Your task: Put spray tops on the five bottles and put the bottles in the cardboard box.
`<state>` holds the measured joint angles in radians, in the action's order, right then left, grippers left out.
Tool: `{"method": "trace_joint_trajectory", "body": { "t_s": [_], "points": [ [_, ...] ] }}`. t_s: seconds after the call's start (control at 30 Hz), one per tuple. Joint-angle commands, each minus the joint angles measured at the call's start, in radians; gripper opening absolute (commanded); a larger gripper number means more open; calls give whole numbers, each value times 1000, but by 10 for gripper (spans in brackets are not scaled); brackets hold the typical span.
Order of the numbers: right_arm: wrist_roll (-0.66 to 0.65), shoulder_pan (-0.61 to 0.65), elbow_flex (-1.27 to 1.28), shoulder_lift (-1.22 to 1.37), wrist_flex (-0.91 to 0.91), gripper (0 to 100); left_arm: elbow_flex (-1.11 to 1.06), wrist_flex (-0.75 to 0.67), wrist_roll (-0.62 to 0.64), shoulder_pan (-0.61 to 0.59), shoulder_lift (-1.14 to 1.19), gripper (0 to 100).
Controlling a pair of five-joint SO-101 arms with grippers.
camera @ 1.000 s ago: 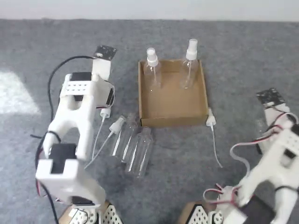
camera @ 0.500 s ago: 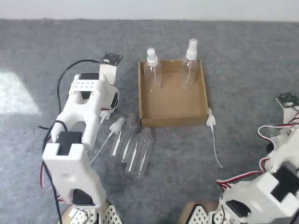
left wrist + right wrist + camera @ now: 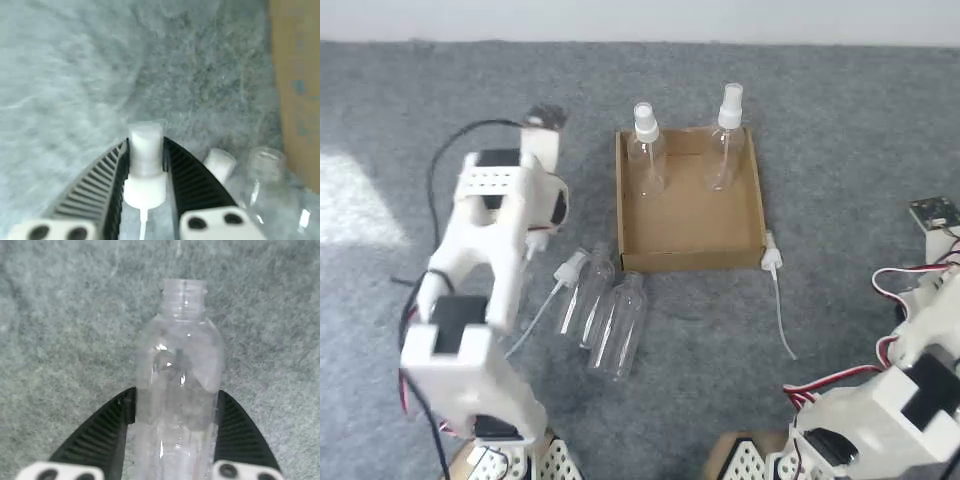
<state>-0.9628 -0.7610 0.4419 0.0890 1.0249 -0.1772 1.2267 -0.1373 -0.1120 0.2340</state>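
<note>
Grey, nubby carpet (image 3: 840,120) covers the whole work surface. Nearest the bases, the white plastic left arm (image 3: 485,250) stretches forward over it, while the right arm (image 3: 910,380) stands folded close to its base. The left gripper (image 3: 145,147) points down at the carpet with its ribbed black jaws set narrow, pinching a white spray top (image 3: 145,167) by its cylindrical collar; the thin dip tube hangs back between the jaws toward the wrist. The right gripper (image 3: 176,396) is spread wider, its jaws pressed against both sides of a clear, round-shouldered open bottle (image 3: 179,370) whose threaded neck points away past the fingertips. Just beside the left gripper's fingertips, on the side toward the box, a second spray top (image 3: 218,162) lies on the carpet, with its long tube trailing back under the arm. Touching it are two lying bottles (image 3: 602,310), transparent, uncapped and side by side. Beyond them sits the cardboard box (image 3: 690,262), a shallow brown square tray. A third spray top (image 3: 772,260) rests against the box's near corner on the right gripper's side. Farthest from both grippers, two capped bottles (image 3: 646,150) stand upright along the box's far wall, well apart.
</note>
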Motion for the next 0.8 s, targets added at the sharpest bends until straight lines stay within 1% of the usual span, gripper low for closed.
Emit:
{"method": "trace_joint_trajectory", "body": {
  "t_s": [0.0, 0.07, 0.13, 0.23, 0.33, 0.43, 0.47, 0.53, 0.57, 0.63, 0.67, 0.77],
  "points": [
    [41, -10, -31, 2, -7, 257, 19, 135, 54, -2, -328, 9],
    [41, -2, -32, -1, -7, 304, 13, 184, 84, 6, -437, 9],
    [44, 25, -46, -1, -4, 337, -13, 199, 104, 12, -529, 9],
    [48, 67, -98, 1, 50, 348, -67, 196, 114, 14, -618, 10],
    [55, 113, -195, 8, 133, 348, -159, 146, 115, 14, -681, 10],
    [112, 140, -282, 15, 156, 346, -245, 77, 115, 9, -721, 10],
    [112, 142, -302, 15, 162, 339, -268, 63, 115, 9, -730, 10],
    [110, 140, -321, 15, 165, 300, -297, 46, 115, 8, -744, 11],
    [106, 139, -321, 15, 165, 274, -306, 44, 114, 8, -749, 11],
    [51, 137, -310, 15, 166, 240, -312, 43, 110, 8, -750, 11],
    [26, 137, -295, 15, 166, 238, -312, 41, 110, 8, -749, 11],
    [11, 137, -253, 15, 165, 253, -311, 41, 110, 8, -749, 11]
  ]
}}
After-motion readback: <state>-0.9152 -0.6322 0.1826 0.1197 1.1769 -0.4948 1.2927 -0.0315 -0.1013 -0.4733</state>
